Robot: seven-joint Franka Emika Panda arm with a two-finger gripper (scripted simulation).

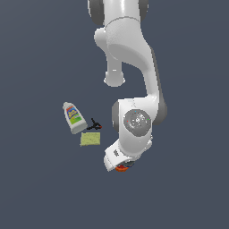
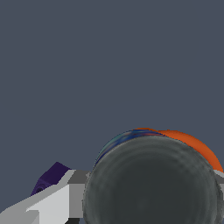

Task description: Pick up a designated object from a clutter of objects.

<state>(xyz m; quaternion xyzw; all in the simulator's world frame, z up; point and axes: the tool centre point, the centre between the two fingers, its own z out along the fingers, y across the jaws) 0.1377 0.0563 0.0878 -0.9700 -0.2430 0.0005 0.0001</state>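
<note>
One tin (image 2: 153,183) with a dark grey top sits between the fingers (image 2: 48,205) of the hand (image 1: 120,164) (grip unclear), touching one orange-red cup (image 2: 192,142), near one purple block (image 2: 51,175), well apart from one bottle (image 1: 74,117), one sponge (image 1: 90,139) and one visible clamp (image 1: 94,125).

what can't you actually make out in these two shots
- Gripper: exterior view, hidden under the arm's wrist; wrist view shows one finger and a sliver of the other, so open or shut is unclear.
- Tin: wrist view, cut off by the frame edge; label barely visible.
- Orange cup: mostly behind the tin.
- Purple block: partly behind the finger.
- Black clamp: exterior view, too small.
</note>
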